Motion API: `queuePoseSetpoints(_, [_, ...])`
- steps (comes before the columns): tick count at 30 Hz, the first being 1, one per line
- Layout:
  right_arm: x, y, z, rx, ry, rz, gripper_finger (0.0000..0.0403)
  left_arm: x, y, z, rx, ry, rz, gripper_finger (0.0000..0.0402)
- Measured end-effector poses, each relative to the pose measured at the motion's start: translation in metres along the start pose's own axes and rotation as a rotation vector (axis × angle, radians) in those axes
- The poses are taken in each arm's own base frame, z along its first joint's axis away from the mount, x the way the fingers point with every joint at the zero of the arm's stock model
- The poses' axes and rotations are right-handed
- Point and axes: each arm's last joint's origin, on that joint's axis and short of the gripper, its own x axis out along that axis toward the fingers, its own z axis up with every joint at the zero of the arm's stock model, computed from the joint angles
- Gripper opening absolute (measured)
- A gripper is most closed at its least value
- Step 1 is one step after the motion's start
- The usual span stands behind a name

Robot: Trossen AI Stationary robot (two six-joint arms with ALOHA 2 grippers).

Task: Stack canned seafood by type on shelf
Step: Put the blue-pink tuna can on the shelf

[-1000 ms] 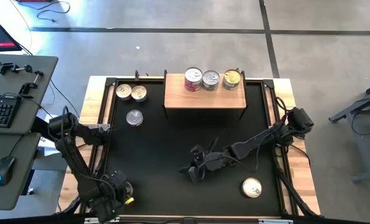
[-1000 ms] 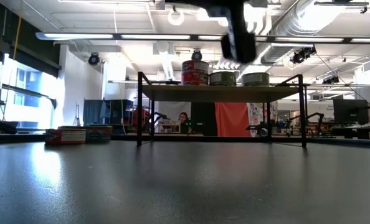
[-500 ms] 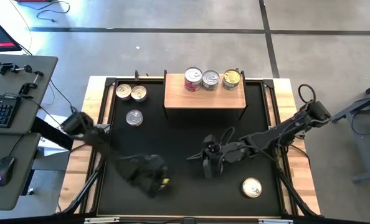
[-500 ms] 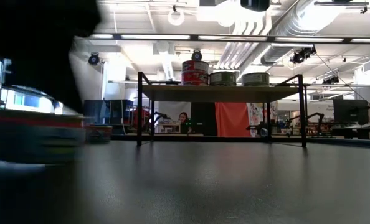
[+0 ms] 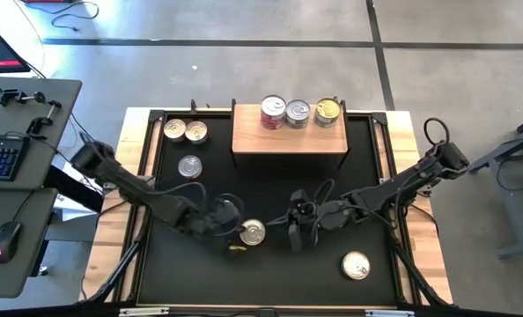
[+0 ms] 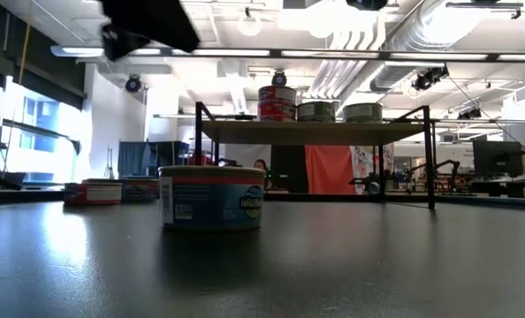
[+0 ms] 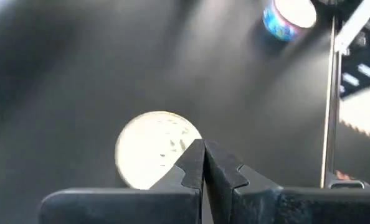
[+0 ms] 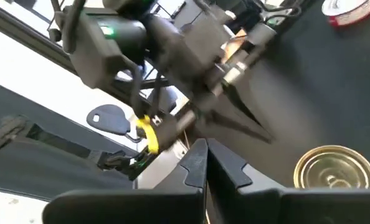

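Three small round tins stand in a row along the far edge of the light-brown wooden shelf (image 5: 290, 141): a red-labelled tin (image 5: 273, 112) that looks taller than the others, a silver-lidded tin (image 5: 298, 112) in the middle, and a gold-lidded tin (image 5: 328, 111) at the right end. On the black mat-covered table (image 5: 270, 185), left of the shelf, two gold-lidded tins (image 5: 185, 131) sit side by side, touching, with a silver-lidded tin (image 5: 189, 165) just in front of them. Another gold-lidded tin (image 5: 356, 265) lies near the table's front right corner.

Near the middle of the mat stands a flat round tin with a gold lid and a blue-and-white side label (image 5: 252, 232). The left gripper (image 5: 230, 231) hangs just beside this tin on its left, its two dark fingers clenched together and holding nothing. In the left wrist view the tin's bright lid (image 7: 155, 154) shows just past the pressed-together fingertips. The right gripper (image 5: 295, 239) is just to the right of the same tin, fingers likewise clenched and empty.
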Motion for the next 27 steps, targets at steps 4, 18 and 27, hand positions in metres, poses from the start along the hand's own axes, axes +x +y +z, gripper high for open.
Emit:
queuePoseSetpoints(4, [0.003,-0.007,0.0,0.008,0.077,-0.009,0.0,-0.01,0.003,-0.028,-0.085,-0.033,0.002,0.0])
queuePoseSetpoints(18, [0.06,-0.104,-0.049,0.205,0.404,-0.491,0.0,0.048,0.007,-0.112,-0.327,0.114,-0.06,0.0])
queuePoseSetpoints(27, [0.078,-0.13,-0.055,0.236,0.343,-0.569,0.0,0.079,0.018,-0.113,-0.345,0.076,0.004,0.0])
